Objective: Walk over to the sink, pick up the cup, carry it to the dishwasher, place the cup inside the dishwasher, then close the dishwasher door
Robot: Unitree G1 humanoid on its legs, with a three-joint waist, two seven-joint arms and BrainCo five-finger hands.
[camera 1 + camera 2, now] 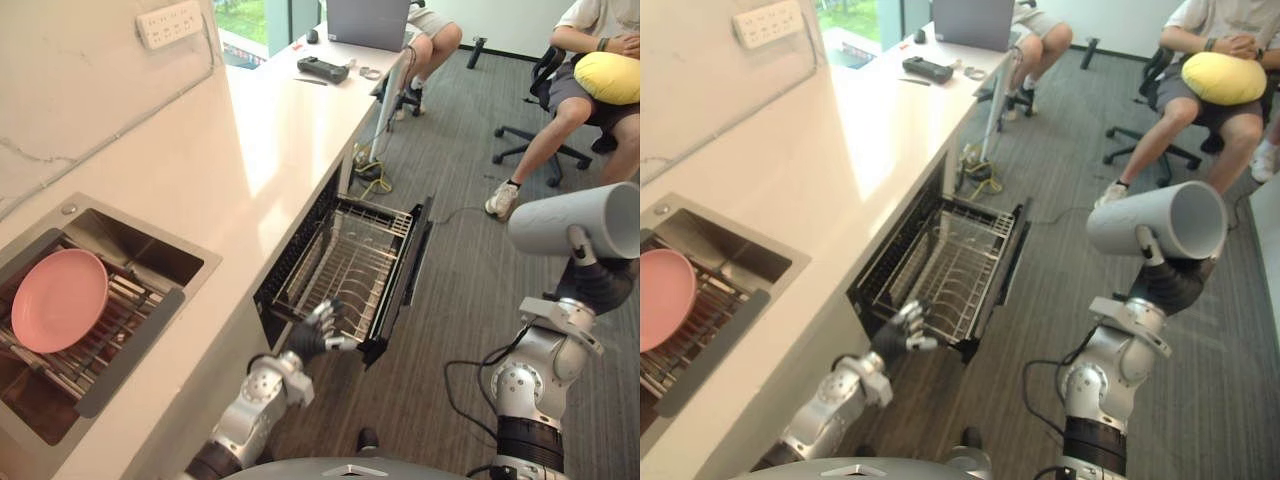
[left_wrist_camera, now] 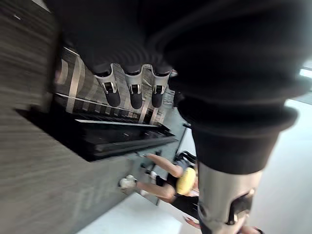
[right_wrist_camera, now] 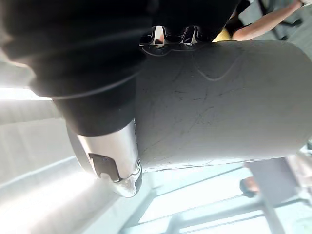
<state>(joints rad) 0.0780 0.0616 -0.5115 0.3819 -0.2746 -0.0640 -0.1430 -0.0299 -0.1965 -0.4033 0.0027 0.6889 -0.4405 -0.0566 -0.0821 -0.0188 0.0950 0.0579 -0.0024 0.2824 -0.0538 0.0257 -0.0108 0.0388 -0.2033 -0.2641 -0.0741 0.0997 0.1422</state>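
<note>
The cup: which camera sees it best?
The right eye view: the whole grey cup lies sideways in the right hand, open mouth showing. The left eye view cuts its mouth end off at the edge. The right wrist view shows its side from very close.

This is an office with a kitchen counter built in. Just beyond the left hand [image 1: 318, 335], an open dishwasher [image 1: 345, 265] sits under a white counter [image 1: 260, 130]. To that hand's left is a sink [image 1: 150, 255] holding a pink plate [image 1: 58, 298]. Farther off are a laptop [image 1: 365, 20], grey carpet [image 1: 470, 270] and seated people [image 1: 560, 110] on office chairs [image 1: 542, 72].
</note>
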